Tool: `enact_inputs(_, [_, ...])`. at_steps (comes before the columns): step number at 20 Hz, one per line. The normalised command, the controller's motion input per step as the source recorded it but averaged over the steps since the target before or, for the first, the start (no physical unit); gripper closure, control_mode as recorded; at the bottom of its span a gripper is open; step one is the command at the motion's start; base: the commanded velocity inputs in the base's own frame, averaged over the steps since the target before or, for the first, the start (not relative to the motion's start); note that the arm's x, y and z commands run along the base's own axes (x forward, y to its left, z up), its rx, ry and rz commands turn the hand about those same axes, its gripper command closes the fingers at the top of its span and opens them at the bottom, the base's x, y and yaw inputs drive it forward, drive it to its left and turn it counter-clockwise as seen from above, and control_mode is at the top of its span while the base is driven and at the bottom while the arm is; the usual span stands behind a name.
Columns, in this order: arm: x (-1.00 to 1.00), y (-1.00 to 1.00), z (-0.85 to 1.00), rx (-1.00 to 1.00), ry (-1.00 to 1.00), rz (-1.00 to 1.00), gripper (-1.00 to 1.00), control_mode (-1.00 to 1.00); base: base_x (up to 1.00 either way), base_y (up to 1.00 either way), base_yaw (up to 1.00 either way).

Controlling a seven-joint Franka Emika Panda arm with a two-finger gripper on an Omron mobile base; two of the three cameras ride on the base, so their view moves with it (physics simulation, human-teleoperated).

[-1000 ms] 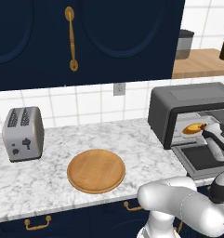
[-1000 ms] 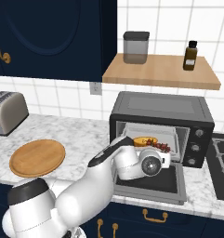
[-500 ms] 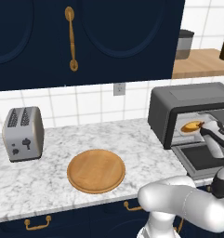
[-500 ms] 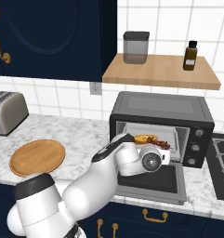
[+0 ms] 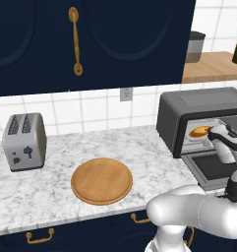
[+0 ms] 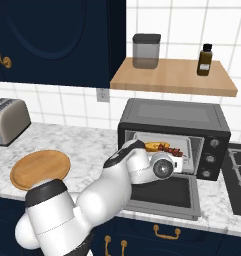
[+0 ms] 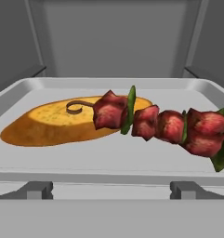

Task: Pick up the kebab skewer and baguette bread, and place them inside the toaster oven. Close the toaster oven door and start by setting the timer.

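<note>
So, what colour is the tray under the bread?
Light grey, almost white; the tray shows best in the hand view.

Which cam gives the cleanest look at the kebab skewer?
Hand view: the kebab skewer lies close up and unblocked on the tray, over the baguette bread. Right base view shows it small inside the toaster oven. Left base view doesn't resolve it.

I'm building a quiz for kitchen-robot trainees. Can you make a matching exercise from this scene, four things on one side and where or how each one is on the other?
Things:
1. kebab skewer
2. oven door
3. wooden board
4. brown bottle

Places or states:
A. on the wooden wall shelf
B. folded down, open
C. on the tray in the toaster oven, partly over the bread
D. flat on the marble counter, beside the silver toaster

Pairs: 1-C, 2-B, 3-D, 4-A
</note>
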Motion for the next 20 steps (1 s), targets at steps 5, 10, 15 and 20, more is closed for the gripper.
enact_inputs(5, [0.23,0.00,0.00,0.00,0.00,0.00,-1.00,-1.00,0.00,0.00,0.00])
enact_inputs(10, [0.18,0.00,0.00,0.00,0.00,0.00,-1.00,-1.00,0.00,0.00,0.00])
enact_inputs(15, [0.18,0.00,0.00,0.00,0.00,0.00,-1.00,-1.00,0.00,0.00,0.00])
enact_inputs(20, [0.16,0.00,0.00,0.00,0.00,0.00,-1.00,-1.00,0.00,0.00,0.00])
